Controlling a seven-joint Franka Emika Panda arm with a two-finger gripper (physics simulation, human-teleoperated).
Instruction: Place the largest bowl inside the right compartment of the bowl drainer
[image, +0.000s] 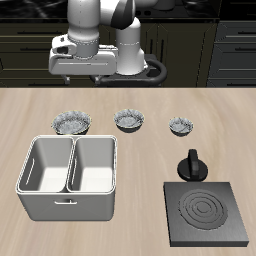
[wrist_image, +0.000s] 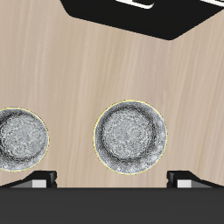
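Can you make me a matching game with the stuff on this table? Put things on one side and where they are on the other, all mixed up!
Things:
1. largest bowl
2. smallest bowl
3. bowl drainer
4. stove plate

Places:
A. dark and square, at the table's front edge, behind it a black knob
B. just behind the drainer
C. light grey tub with two empty wells, at the front
D. end of the bowl row, behind the black knob

Pairs: 1-B, 2-D, 3-C, 4-A
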